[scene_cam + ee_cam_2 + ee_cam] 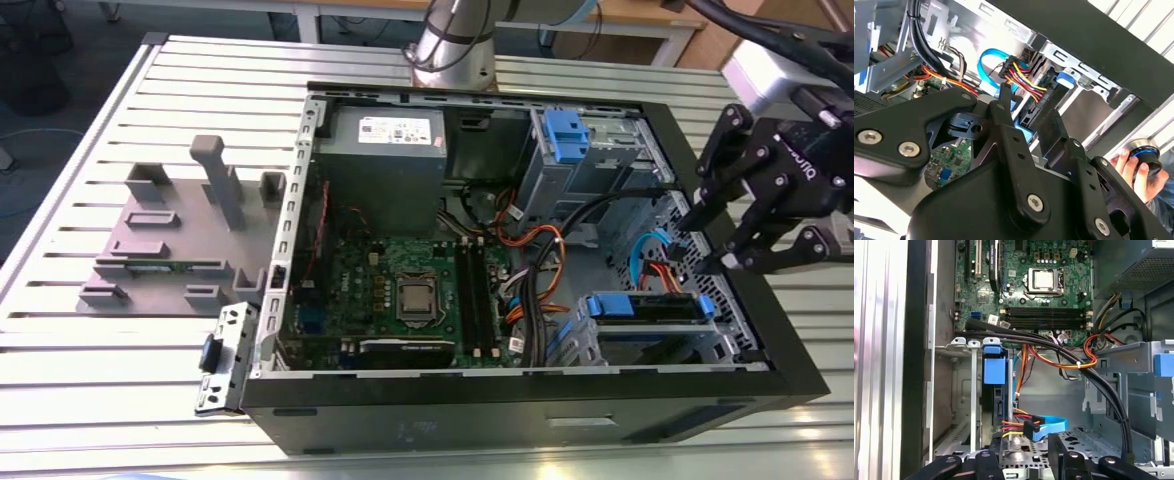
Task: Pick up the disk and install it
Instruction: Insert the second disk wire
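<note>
While the gripper (731,262) hangs over the case (400,425) at the exterior view's right, the disk (649,307) sits upright in its bay (667,345) near the case's front corner, just beside and below the fingertips (707,268), with its blue bracket uppermost. The fingers are spread apart and hold nothing. From the exterior view's left to right lie a grey fixture (167,235) on the slatted table (80,340), then the case, then the gripper.

In the case, the exterior view shows the grey power box (387,140) at the rear, the motherboard (400,290) on the floor, and a second cage (587,150) with a blue latch (567,135) at the far corner.

The first wrist view looks down past the fingers (1069,460): the disk (994,370) stands edge-on in the bay (966,390), a blue cable (1049,425) and a red-and-yellow power lead (1014,426) loose beside its lower end, black cables (1054,342) crossing above, and the motherboard (1044,285) beyond.

The second wrist view shows the gripper's black linkage (1004,170) close up, the same connectors (1019,70) hanging loose, and a person's hand (1136,172) holding a round knob (1146,152) outside the case.
</note>
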Tool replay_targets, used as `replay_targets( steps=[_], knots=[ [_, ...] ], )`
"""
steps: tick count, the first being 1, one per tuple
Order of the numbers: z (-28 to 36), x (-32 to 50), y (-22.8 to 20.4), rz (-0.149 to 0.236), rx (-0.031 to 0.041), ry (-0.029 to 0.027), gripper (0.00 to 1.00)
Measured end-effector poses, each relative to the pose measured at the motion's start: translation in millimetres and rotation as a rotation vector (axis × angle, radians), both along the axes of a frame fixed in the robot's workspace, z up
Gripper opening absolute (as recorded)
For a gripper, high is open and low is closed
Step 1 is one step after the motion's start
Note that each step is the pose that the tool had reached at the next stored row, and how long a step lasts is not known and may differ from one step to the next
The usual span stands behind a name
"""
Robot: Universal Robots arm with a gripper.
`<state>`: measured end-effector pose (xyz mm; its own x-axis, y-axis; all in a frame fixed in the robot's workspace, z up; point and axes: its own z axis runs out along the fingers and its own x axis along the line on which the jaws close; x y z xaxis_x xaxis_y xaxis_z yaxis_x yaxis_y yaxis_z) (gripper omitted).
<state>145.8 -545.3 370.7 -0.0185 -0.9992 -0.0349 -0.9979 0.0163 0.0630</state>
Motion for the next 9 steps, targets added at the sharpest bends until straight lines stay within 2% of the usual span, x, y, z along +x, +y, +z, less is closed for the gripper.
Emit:
replay_targets(
  steps=[4,9],
  knots=[
    [-3.4,-3.6,1.0,0.000,-0.0015,0.0000,0.49],
    [-10.9,-5.0,1.0,0.000,-0.0023,0.0000,0.49]
  ],
)
